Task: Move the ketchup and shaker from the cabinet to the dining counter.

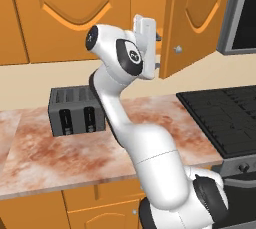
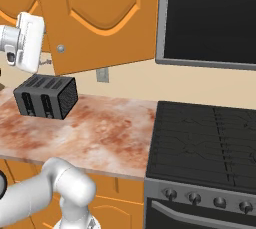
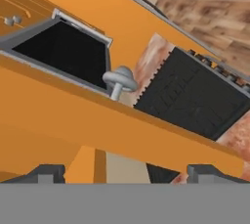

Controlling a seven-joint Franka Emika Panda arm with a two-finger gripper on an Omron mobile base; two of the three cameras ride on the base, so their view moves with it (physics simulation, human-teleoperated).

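The orange cabinet [image 1: 195, 18] has one door swung out from the wall, with a round silver knob [image 1: 177, 49] near its lower corner. My gripper [image 1: 159, 51] is raised to that door's free edge, left of the knob, and stands open. In the hand view the door's edge [image 3: 146, 130] runs slantwise just beyond my open gripper [image 3: 127, 174], and the knob [image 3: 119, 78] sticks out past it. In the right base view my gripper [image 2: 46, 46] sits just left of the knob [image 2: 60, 48]. The ketchup, the shaker and the dining counter are out of view.
A grey toaster [image 1: 75, 110] stands on the marble worktop [image 1: 60, 153] under the cabinets. A black stove [image 2: 205, 138] adjoins the worktop on the right, with a dark microwave [image 2: 210, 18] above it. A wall outlet [image 2: 102, 74] sits below the open door.
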